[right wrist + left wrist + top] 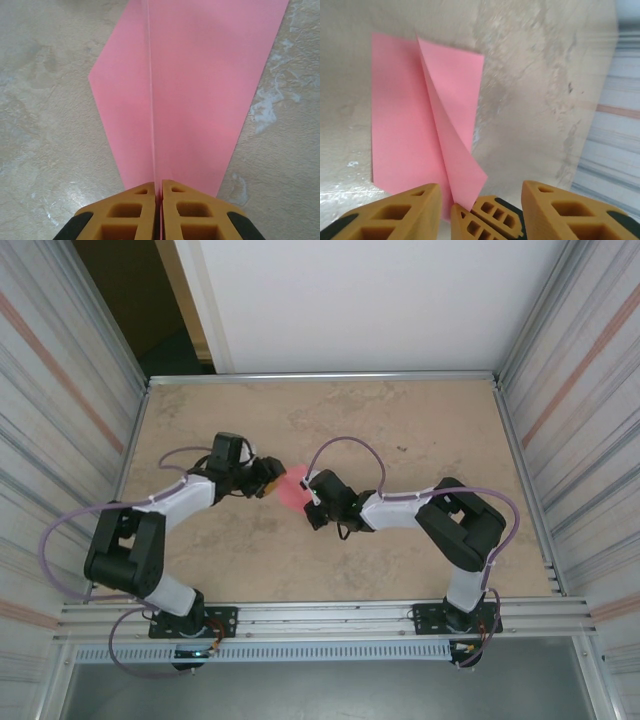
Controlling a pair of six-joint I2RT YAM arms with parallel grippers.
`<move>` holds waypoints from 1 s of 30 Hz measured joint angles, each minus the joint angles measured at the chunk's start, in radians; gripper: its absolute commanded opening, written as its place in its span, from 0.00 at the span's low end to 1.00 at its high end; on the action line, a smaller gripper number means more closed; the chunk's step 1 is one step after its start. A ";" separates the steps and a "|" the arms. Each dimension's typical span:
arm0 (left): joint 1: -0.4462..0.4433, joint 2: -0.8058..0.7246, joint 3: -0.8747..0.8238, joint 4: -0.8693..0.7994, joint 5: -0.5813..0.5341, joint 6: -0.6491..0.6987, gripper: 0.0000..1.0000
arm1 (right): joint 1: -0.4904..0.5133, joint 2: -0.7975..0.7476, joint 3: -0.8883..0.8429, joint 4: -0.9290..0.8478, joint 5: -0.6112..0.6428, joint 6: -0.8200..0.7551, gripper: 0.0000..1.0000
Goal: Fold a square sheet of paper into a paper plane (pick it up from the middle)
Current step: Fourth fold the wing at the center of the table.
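The pink-red sheet of paper [293,486] lies mid-table between the two grippers, creased down its centre. In the left wrist view the paper [400,125] has one flap standing up along that crease. In the right wrist view the paper [200,85] spreads to both sides of the crease, with its left corner folded in. My right gripper [160,186] is shut on the crease at the paper's near end, and its fingers [492,214] sit lower than my left fingers. My left gripper [481,187] stands open higher up, its pads apart from the paper.
The marbled beige tabletop [400,430] is ringed by a metal rim, with striped walls [590,380] on both sides. The two arms meet at the table's centre. A purple cable [350,448] loops above the right wrist.
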 measured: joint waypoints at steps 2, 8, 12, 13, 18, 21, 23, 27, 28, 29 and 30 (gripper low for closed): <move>0.002 -0.024 -0.035 0.039 0.002 0.000 0.48 | -0.006 0.000 0.000 0.000 -0.021 0.003 0.09; -0.003 -0.003 -0.185 0.199 0.032 -0.018 0.52 | -0.038 0.000 -0.001 0.000 -0.105 0.034 0.08; -0.028 0.010 -0.257 0.295 0.032 -0.032 0.55 | -0.066 0.000 -0.002 0.005 -0.173 0.067 0.08; -0.035 0.010 -0.265 0.314 0.032 -0.032 0.55 | -0.071 0.000 -0.004 0.008 -0.189 0.077 0.08; -0.057 0.010 -0.271 0.384 0.032 -0.030 0.56 | -0.100 0.000 -0.011 0.020 -0.275 0.124 0.07; -0.058 0.018 -0.274 0.419 0.033 -0.030 0.56 | -0.113 0.000 -0.015 0.027 -0.322 0.154 0.07; -0.060 0.030 -0.276 0.437 0.036 -0.030 0.56 | -0.121 0.000 -0.022 0.042 -0.349 0.171 0.07; -0.069 0.052 -0.277 0.454 0.040 -0.030 0.55 | -0.135 0.000 -0.039 0.061 -0.394 0.203 0.07; -0.073 0.057 -0.278 0.456 0.042 -0.030 0.55 | -0.138 0.000 -0.042 0.064 -0.402 0.211 0.08; -0.076 0.062 -0.278 0.459 0.044 -0.030 0.54 | -0.138 0.000 -0.044 0.066 -0.409 0.214 0.08; -0.079 0.066 -0.278 0.461 0.045 -0.030 0.54 | -0.141 0.000 -0.046 0.067 -0.415 0.218 0.08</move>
